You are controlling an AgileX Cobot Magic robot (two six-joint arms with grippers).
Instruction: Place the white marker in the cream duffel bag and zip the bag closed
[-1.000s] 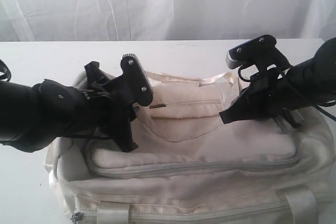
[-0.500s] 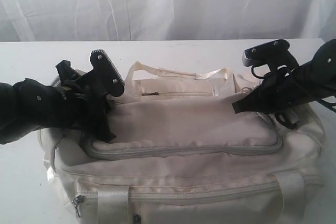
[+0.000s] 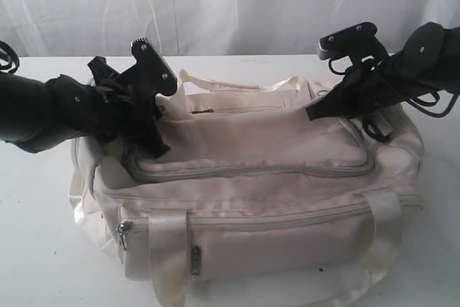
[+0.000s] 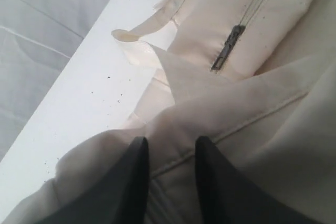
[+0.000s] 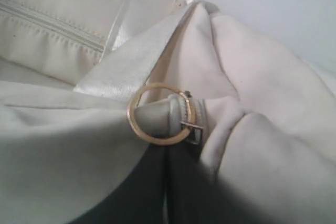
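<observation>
The cream duffel bag (image 3: 273, 199) lies on the white table, its front pocket facing the exterior camera. My left gripper (image 3: 157, 150) is at the bag's left end; in the left wrist view its fingers (image 4: 170, 148) pinch a thick fold of bag fabric. My right gripper (image 3: 310, 115) is at the bag's top right. In the right wrist view its fingers (image 5: 169, 153) are shut together on the grey zipper pull tab, which carries a gold ring (image 5: 160, 114). The grey top zipper (image 3: 251, 172) runs round the lid. The white marker is hidden.
The bag sits on a white table (image 3: 43, 235) with a white curtain (image 3: 230, 5) behind it. Pale webbing handles (image 3: 169, 249) hang over the bag's front. A second small zipper pull (image 4: 227, 48) lies on the far side near the table's far edge.
The bag has shifted away from the camera together with both grippers, so its front pocket and handles now show. The lid lies flatter than before.
</observation>
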